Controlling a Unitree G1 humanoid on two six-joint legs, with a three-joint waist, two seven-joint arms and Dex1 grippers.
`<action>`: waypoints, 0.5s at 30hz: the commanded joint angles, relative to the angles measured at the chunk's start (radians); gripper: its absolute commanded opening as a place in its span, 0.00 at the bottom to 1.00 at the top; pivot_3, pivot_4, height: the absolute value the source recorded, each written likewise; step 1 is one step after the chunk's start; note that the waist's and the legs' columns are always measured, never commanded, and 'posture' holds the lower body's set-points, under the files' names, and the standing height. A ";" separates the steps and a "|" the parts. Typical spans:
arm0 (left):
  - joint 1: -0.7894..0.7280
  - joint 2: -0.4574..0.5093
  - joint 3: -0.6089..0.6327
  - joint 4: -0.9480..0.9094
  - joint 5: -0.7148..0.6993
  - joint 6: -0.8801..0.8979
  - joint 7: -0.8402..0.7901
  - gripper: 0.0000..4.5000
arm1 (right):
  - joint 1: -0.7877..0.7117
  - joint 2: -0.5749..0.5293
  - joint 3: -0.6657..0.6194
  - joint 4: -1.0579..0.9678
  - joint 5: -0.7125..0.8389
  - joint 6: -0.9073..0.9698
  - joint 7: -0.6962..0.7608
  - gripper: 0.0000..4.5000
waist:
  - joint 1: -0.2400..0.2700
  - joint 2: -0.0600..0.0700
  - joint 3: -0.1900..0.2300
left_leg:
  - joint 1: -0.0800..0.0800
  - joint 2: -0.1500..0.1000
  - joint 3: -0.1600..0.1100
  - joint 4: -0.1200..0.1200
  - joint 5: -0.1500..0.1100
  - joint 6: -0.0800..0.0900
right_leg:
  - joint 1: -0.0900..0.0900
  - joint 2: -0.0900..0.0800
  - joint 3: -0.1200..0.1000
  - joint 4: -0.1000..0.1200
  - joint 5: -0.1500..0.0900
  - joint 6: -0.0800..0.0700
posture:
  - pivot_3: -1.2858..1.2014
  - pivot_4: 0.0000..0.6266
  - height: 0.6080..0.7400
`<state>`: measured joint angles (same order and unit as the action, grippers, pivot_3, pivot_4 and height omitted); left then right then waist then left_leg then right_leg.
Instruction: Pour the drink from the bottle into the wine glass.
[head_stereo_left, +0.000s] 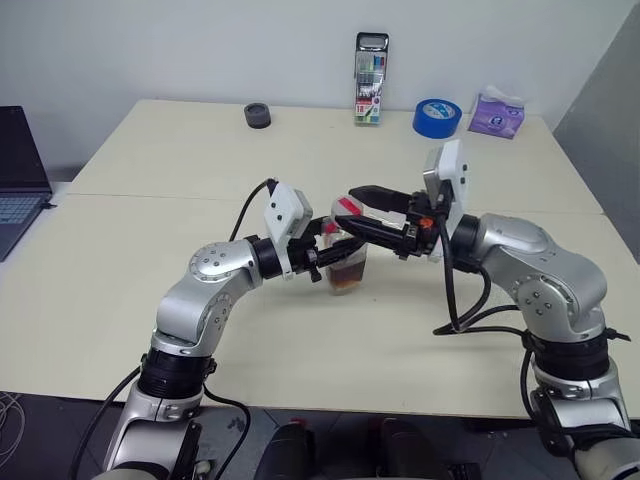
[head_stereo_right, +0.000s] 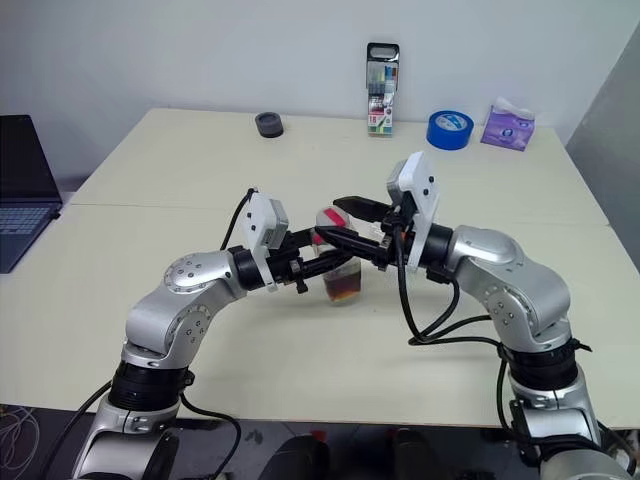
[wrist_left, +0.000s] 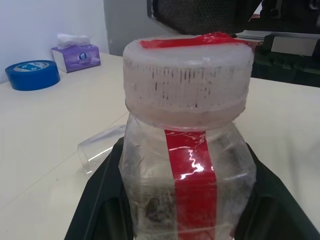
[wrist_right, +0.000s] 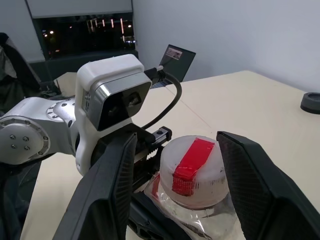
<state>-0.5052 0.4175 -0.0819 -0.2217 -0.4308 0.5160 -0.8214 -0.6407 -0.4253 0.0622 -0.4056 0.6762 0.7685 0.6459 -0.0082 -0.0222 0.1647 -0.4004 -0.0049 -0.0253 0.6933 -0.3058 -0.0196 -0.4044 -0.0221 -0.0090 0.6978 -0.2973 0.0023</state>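
So we're working across the bench (head_stereo_left: 120, 250) left to right. Our left pincer (head_stereo_left: 330, 258) is pinching the bottle (head_stereo_left: 347, 262) by its body, holding it upright mid-bench with the drink (head_stereo_left: 346, 281) sitting dark in the lower part. Our right pincer (wrist_right: 175, 185) is coming in level from the right, fingers spread either side of the cap (wrist_right: 196, 170) but not gripping it yet. Something clear is lying on its side just beside the bottle, looking like the wine glass (wrist_left: 100, 150), though we can't say for sure. Worry: if the right fingers are closing off-centre, they're slipping on the cap or twisting the bottle in the left grip, and the drink spills.
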 joint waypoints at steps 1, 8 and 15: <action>-0.033 0.002 0.015 -0.028 -0.016 -0.028 -0.010 0.42 | 0.002 0.016 0.004 -0.042 -0.010 -0.019 -0.022 0.60 | 0.000 0.000 0.000 | 0.000 0.000 0.000 0.000 0.000 0.000 | 0.000 0.000 0.000 0.000 0.000 0.000 | 0.52 0.24 1.00; -0.043 0.000 0.014 -0.022 -0.017 -0.026 -0.013 0.42 | 0.013 0.032 0.019 -0.040 -0.040 -0.036 -0.029 0.60 | 0.000 0.000 0.000 | 0.000 0.000 0.000 0.000 0.000 0.000 | 0.000 0.000 0.000 0.000 0.000 0.000 | 0.52 0.24 1.00; -0.043 -0.003 0.011 -0.023 -0.015 -0.026 -0.009 0.42 | 0.006 0.038 0.030 -0.017 -0.078 -0.064 -0.035 0.60 | 0.000 0.000 0.000 | 0.000 0.000 0.000 0.000 0.000 0.000 | 0.000 0.000 0.000 0.000 0.000 0.000 | 0.52 0.24 1.00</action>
<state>-0.5149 0.4174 -0.0819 -0.2155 -0.4308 0.5161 -0.8237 -0.6282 -0.3912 0.0860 -0.4147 0.6058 0.7211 0.6099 -0.0081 -0.0221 0.1648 -0.4004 -0.0050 -0.0253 0.6934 -0.3058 -0.0197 -0.4044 -0.0221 -0.0090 0.6978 -0.2972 0.0023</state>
